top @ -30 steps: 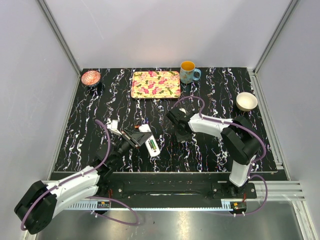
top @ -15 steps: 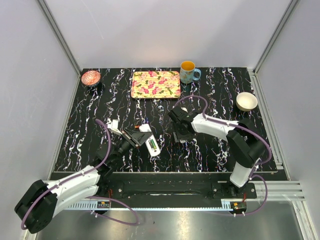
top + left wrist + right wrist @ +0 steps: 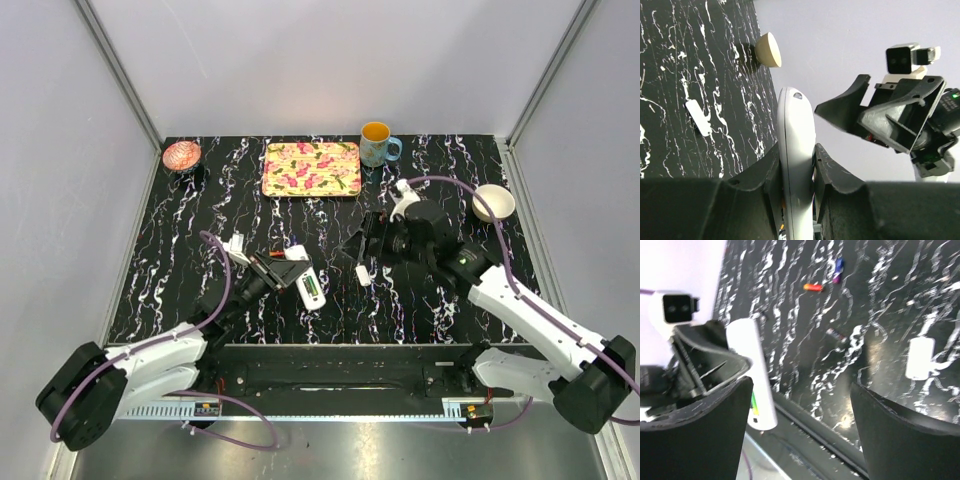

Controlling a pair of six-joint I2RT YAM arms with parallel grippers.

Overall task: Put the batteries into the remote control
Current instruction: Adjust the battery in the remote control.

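Close to the near edge of the table (image 3: 160,260), left of its middle, the left gripper (image 3: 796,167) is pressed tight onto the remote control (image 3: 795,120), pinching 1 end of it. A green patch shows in the remote's open compartment in the top and right wrist views (most likely 1 of the 2 batteries, already seated). Farther in, around the table's middle, the right gripper (image 3: 800,395) hangs with its jaws spread wide and nothing between them. The small white cover (image 3: 362,274) lies on the table just beside it. The reddish battery (image 3: 813,287) lies loose on the table, apart from the remote. As I read it, the job is about half done: 1 cell appears to be in, 1 is left to pick up and seat, and the cover is off. Along the far edge sit a pink bowl (image 3: 182,155) in the left corner, a flowered tray (image 3: 311,168) and a mug (image 3: 380,148), with a white bowl (image 3: 493,203) by the right edge.
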